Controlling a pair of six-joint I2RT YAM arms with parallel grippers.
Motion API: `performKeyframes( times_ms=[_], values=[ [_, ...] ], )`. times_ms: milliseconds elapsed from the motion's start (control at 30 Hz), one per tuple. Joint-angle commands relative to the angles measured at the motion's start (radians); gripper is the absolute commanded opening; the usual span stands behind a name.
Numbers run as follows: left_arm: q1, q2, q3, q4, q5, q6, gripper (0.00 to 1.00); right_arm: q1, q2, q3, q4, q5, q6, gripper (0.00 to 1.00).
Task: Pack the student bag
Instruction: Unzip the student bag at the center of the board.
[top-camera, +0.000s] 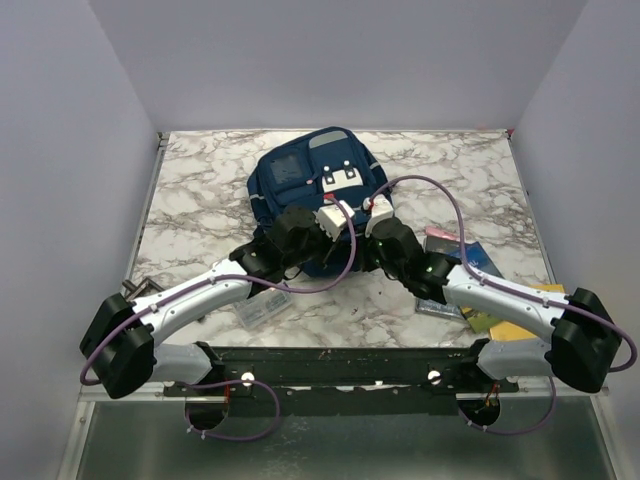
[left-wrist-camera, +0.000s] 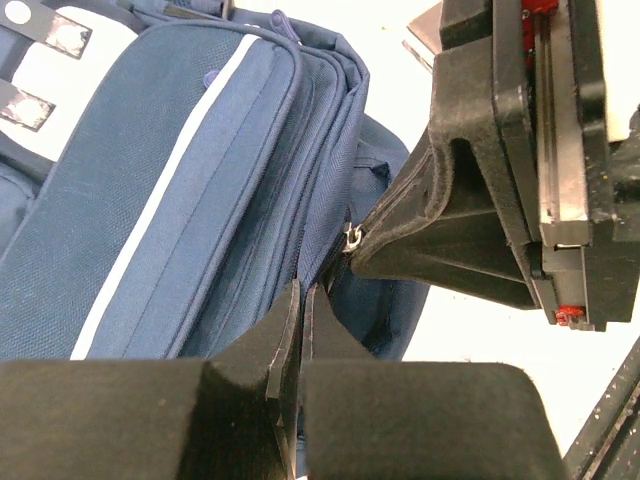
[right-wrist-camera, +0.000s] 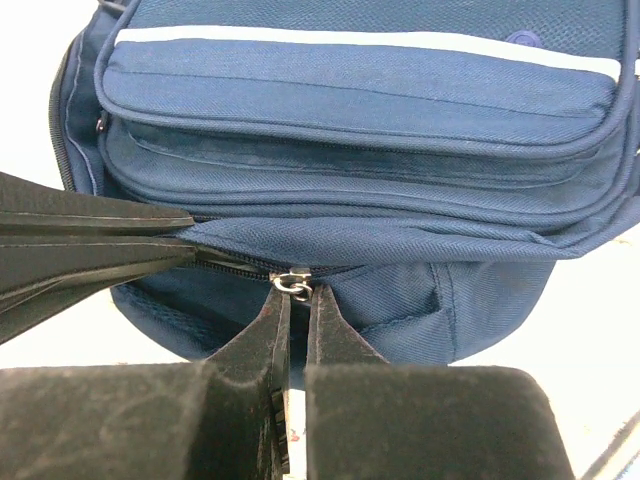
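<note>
**Both end effectors clenched on the bag's near edge**

One student bag (top-camera: 300, 180) is lying flat at the middle-back of the marble tabletop (top-camera: 200, 200), with its front pockets facing up. It is showing navy fabric, a pale stripe running across the pocket, one grey patch and white buckle patches on its upper face. One metal zipper pull (right-wrist-camera: 293, 284) is sitting on the zip line along the bag's near edge.

Two arms are reaching in from the near edge of the tabletop, one from each side, with elbows spread out and wrists meeting at the bag's near edge.

The left end effector (left-wrist-camera: 302, 298) is pinching a fold of the bag's fabric just beside the zip, its fingers nearly together. The right end effector (right-wrist-camera: 297, 300) is gripping the zipper pull between its tips, fingers also nearly together. The two are working just beside each other, coming in at an angle to one another.

One small clear plastic box (top-camera: 262, 309) is lying on the tabletop near the left forearm. A pile of flat books (top-camera: 470, 262) is lying to the right, partly under the right arm. I cannot tell how many there are.
</note>
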Motion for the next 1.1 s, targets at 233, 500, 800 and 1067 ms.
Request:
performKeyframes(
  times_ms=[233,500,800,1067],
  values=[
    [-0.002,-0.12,-0.015,0.12,-0.177,0.048,0.0,-0.031,0.052,0.246,-0.547,0.284,-0.077,0.01],
    [-0.004,-0.211,-0.065,0.182,-0.248,0.08,0.0,-0.149,0.08,0.221,-0.536,0.261,-0.078,0.0],
    [-0.002,-0.274,-0.094,0.208,-0.295,0.112,0.0,-0.179,0.058,0.223,-0.418,-0.031,-0.145,0.0],
    [-0.003,-0.27,-0.084,0.203,-0.229,0.103,0.0,-0.179,-0.087,0.184,-0.346,-0.408,-0.319,0.0]
  ],
)
